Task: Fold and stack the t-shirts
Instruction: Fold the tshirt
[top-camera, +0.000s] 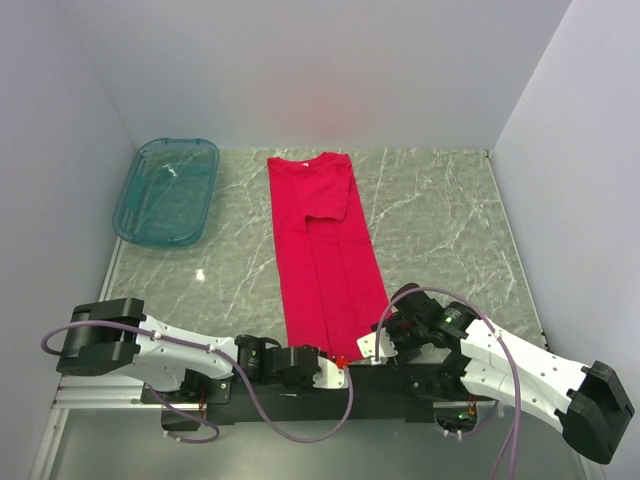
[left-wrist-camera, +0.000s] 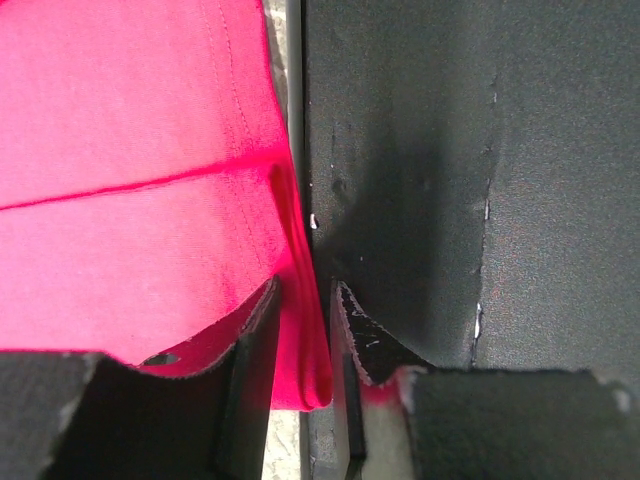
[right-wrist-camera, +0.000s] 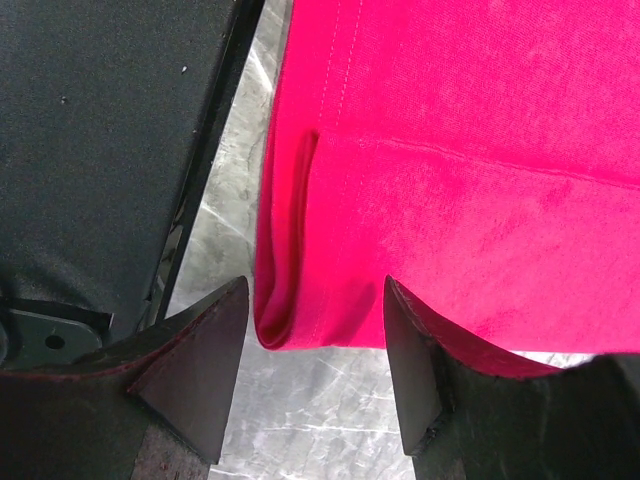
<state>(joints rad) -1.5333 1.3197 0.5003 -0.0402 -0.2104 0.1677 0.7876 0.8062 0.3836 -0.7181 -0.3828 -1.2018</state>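
The t-shirt (top-camera: 320, 240), bright red and already narrowed into a long strip, lies flat on the marble table (top-camera: 440, 220), running from 12 o'clock down to the near edge at 6 o'clock, with the teal tub (top-camera: 167, 190) well apart at 10 o'clock. It looks light, limp knit cloth that will sag and drag rather than hold shape, so it probably needs lifting at both hem corners together, keeping all layers in each pinch. The left gripper (left-wrist-camera: 298, 350) has its fingers drawn close with a doubled fold of the hem corner between them, seemingly clamped on it. The right gripper (right-wrist-camera: 312, 350) stands with fingers apart, straddling the other hem corner, cloth lying between them ungripped. A shallow pinch would likely let the thin layers slip.
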